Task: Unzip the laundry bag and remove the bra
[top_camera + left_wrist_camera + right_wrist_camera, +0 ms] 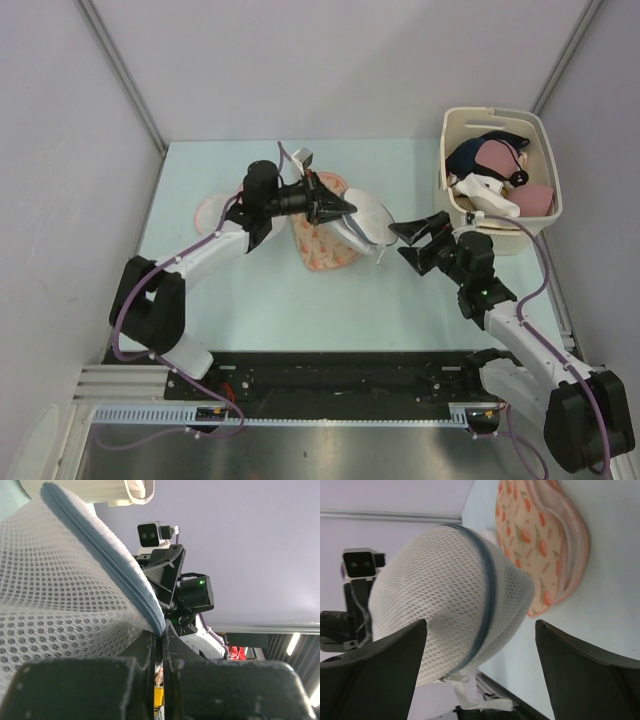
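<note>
The white mesh laundry bag (pixel 366 226) with a blue zip is held off the table between the two arms. My left gripper (pixel 338 208) is shut on the bag's zipped edge; in the left wrist view the jaws (pixel 161 641) pinch the blue zip (pixel 115 565). My right gripper (pixel 408 243) is open just right of the bag; in the right wrist view the bag (pixel 440 590) sits between its spread fingers, not touched. The metal zip pull with a white tab (pixel 456 680) hangs at the bag's lower end. An orange-patterned bag (pixel 325 247) lies on the table under the white bag, also in the right wrist view (pixel 540 545).
A cream basket (pixel 548 170) with several garments stands at the back right, close behind my right arm. A pale pink item (pixel 210 212) lies on the table left of my left arm. Grey walls close in the table's sides and back.
</note>
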### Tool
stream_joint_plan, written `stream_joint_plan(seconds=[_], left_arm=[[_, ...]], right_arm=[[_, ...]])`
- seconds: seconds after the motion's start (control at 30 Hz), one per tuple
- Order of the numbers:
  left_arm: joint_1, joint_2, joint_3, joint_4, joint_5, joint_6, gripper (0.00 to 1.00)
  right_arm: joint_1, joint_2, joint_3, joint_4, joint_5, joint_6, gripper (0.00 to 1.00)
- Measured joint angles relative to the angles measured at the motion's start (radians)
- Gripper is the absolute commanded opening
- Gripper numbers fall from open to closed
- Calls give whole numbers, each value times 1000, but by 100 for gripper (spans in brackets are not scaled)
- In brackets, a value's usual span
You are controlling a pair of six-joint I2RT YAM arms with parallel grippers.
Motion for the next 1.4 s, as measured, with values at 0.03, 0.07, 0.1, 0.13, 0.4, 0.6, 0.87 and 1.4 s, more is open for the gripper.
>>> stream_joint_plan(seconds=[0.03,0.07,0.1,0.13,0.4,0.6,0.87,1.4], left_arm=[[0,0,-4,7,0,-2,1],[0,0,-8,13,0,-3,0],[0,-1,-11,16,0,-6,0],[0,-1,-18,25,0,-10,0],[2,-19,-77,98,1,-54,0],[6,-20,-100,101,1,-40,0],[3,-19,-63,-143,-56,286,100],[-301,-298,-322,-138,-588,1087,100]], right_arm=[[6,7,-7,34,-2,18,84],[10,11,-14,68,-2,35,75],[14,11,-21,95,-2,51,71],[17,11,-25,121,-2,63,60],[22,27,-32,249,2,137,31],[29,-7,-35,241,37,148,0],[39,-49,101,-61,102,42,0],[23,66,153,-386,150,-15,0]])
